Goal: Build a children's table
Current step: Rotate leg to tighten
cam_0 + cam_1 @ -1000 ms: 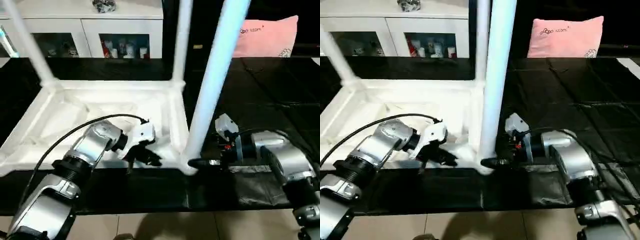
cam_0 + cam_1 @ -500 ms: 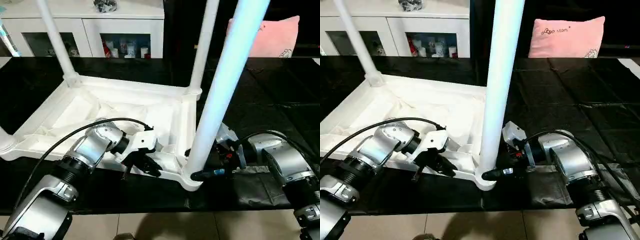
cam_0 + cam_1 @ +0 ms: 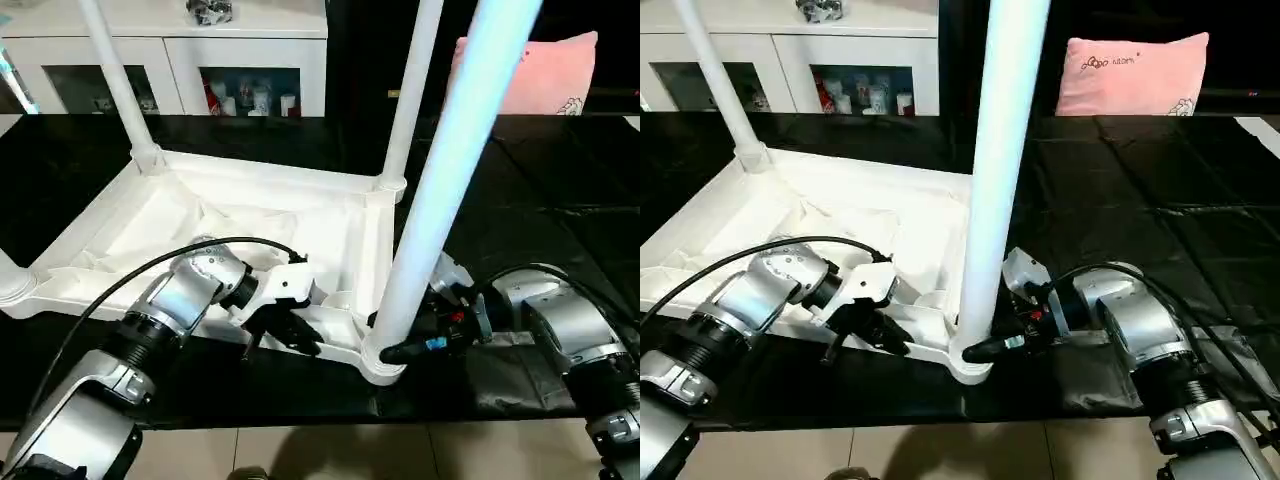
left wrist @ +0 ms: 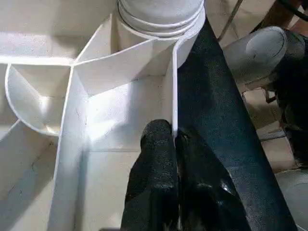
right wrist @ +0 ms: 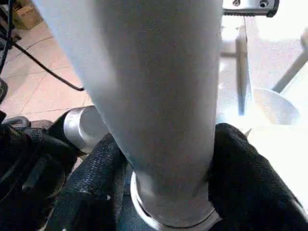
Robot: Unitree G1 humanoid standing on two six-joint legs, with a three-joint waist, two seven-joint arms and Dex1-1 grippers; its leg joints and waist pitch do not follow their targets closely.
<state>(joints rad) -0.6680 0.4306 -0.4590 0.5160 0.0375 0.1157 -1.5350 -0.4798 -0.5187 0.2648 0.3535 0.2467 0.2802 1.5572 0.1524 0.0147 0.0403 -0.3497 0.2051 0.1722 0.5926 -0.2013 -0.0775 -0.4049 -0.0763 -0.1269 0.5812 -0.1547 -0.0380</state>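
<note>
**Both grippers hold the upside-down table**

Head view: the left gripper [image 3: 290, 335] pinches the tabletop [image 3: 150, 215] rim. Beside it, the right gripper [image 3: 392, 350] squeezes a standing leg [image 3: 440, 170].

Left wrist view: black fingers [image 4: 156, 163] clamp the thin white wall.

Right wrist view: fingers [image 5: 243, 173] hug the tube.

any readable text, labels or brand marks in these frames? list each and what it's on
Pink rectangular fabric pillow: a short dark printed line near its top edge, too small and blurred to read.
Small items behind the glass doors of the white cabinet: any labels are too small to read.
White plastic rectangular tabletop, its white tapered tube legs and both end effectors: no visible text.
</note>
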